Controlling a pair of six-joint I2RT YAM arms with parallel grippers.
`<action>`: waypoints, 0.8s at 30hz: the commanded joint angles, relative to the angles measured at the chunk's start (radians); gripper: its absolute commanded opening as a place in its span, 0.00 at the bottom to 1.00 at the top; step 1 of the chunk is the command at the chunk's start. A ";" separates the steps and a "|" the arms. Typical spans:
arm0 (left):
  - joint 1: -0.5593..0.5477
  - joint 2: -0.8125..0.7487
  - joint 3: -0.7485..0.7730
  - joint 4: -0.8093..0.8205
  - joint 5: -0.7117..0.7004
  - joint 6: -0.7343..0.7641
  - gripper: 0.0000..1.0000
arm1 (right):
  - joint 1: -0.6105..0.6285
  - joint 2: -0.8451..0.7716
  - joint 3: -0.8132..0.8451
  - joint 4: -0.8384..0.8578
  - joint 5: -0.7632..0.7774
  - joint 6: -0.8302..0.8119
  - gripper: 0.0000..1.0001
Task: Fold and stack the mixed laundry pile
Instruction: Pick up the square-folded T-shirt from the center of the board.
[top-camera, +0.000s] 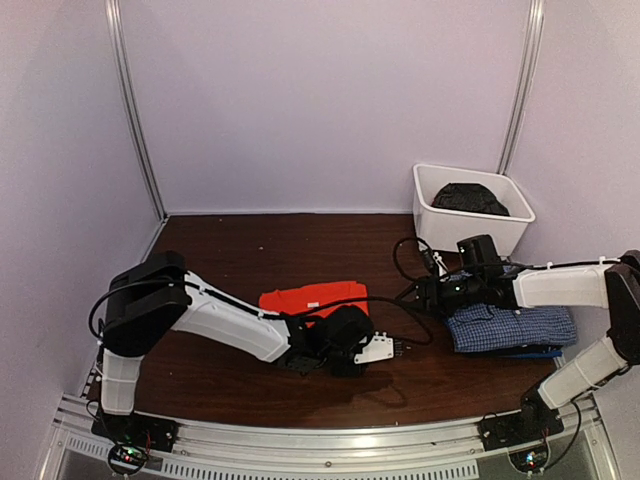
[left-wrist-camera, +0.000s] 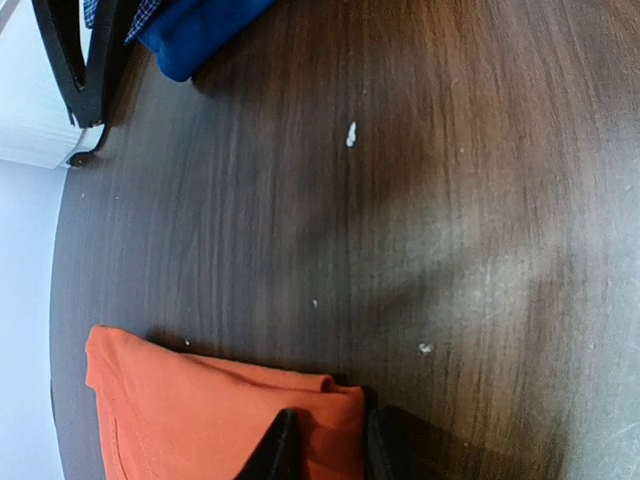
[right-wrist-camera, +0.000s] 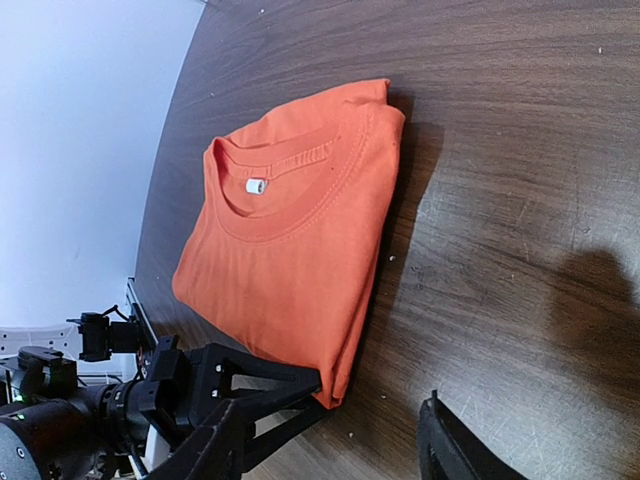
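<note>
Between the left fingers (left-wrist-camera: 283, 450), narrowly parted, sits a corner of the folded bright orange cotton T-shirt (right-wrist-camera: 290, 240); grip unconfirmed, stacking outstanding. Beside the right fingers (right-wrist-camera: 450, 450), spread and empty: folded blue-and-white checked shirt (top-camera: 510, 325), done. Beyond them, crumpled black garment (top-camera: 470, 198) in white plastic tub (top-camera: 428, 215), judged unfolded.

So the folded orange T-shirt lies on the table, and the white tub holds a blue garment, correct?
Not quite. The garment in the white tub is black, not blue; the top view shows it. The folded orange T-shirt does lie on the table.
</note>
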 joint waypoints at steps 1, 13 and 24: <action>0.004 0.018 0.008 0.009 -0.051 0.007 0.17 | -0.005 0.004 -0.020 0.063 -0.016 0.021 0.62; 0.005 -0.128 -0.123 0.189 -0.028 -0.053 0.00 | 0.056 0.147 -0.042 0.315 -0.088 0.211 0.82; 0.006 -0.186 -0.185 0.278 -0.029 -0.081 0.00 | 0.132 0.254 -0.016 0.397 -0.066 0.318 0.80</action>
